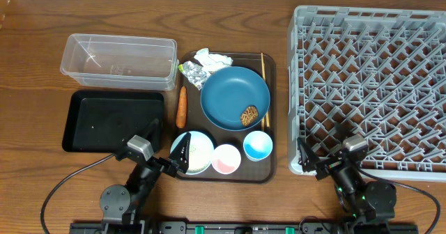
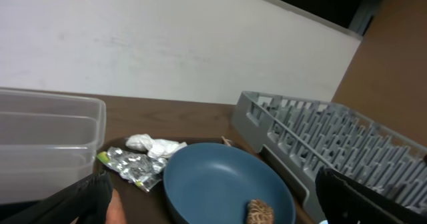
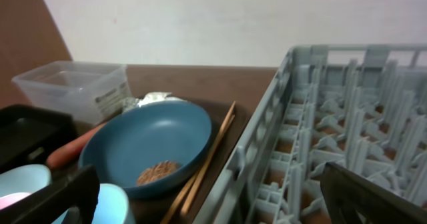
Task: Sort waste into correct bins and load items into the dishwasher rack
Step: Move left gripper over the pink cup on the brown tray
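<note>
While the left gripper [image 1: 182,154] sits spread wide over the bowl [image 1: 202,152], the right gripper [image 1: 311,163] is spread wide too, at the near left corner of the rack [image 1: 362,67]. The plate [image 1: 230,95] with the brown lump [image 1: 249,115] lies past the bowl. The sticker [image 3: 110,94] on the tub [image 1: 118,56] is too blurry to read.

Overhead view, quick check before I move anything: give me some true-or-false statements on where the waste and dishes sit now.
1. The brown food lump lies on the blue plate. True.
2. The carrot is in the black tray. False: it lies between that tray and the plate.
3. The crumpled paper is in the clear tub. False: it lies outside the tub, on the brown serving tray, by the foil wrapper.
4. The chopsticks lie right of the plate. True.
</note>
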You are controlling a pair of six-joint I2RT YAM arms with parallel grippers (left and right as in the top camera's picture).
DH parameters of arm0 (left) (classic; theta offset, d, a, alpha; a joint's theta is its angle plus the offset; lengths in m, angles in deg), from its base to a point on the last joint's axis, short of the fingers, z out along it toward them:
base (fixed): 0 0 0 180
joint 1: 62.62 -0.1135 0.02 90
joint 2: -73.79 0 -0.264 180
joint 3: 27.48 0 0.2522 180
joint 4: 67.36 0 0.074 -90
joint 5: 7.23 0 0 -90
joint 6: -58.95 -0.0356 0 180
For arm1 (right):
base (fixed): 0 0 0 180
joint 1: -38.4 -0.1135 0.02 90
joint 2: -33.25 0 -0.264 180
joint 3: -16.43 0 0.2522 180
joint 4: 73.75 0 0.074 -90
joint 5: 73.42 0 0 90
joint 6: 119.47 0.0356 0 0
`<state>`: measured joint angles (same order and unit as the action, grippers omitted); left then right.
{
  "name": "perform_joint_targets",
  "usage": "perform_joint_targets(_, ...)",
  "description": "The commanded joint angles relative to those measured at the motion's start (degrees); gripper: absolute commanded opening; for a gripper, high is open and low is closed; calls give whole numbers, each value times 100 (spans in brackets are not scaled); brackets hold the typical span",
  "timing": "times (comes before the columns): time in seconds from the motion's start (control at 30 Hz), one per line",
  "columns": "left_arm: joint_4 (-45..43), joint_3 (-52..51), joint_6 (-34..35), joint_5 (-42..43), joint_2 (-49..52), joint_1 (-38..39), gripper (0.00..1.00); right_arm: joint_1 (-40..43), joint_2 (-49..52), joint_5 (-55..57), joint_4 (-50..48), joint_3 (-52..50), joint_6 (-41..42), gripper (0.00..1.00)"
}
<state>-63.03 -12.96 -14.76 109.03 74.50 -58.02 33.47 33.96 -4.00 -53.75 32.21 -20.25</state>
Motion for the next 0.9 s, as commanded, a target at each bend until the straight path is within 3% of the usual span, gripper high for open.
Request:
perform_joint_targets(0.0, -26, 452, 323, 138, 120, 20, 98, 57, -17, -238, 400, 540, 142, 99)
perform_joint_targets(0.27, 205, 1902, 826, 398, 1742, 20, 98, 57, 726, -24, 1473, 1738, 74, 99)
perform_joint_targets(0.57, 2087, 4030, 822, 1220, 4037, 20, 98, 50, 2721, -87, 2551, 3241, 35, 99)
perform_joint_targets(0.7, 2752, 4500, 826, 1235, 4538, 26, 98, 35, 3552, -92, 3182, 4048, 33, 99)
perform_joint_targets(0.87, 2780, 4509, 826, 1475, 4625, 24, 98, 35, 4242, -396, 3355, 4516, 46, 99)
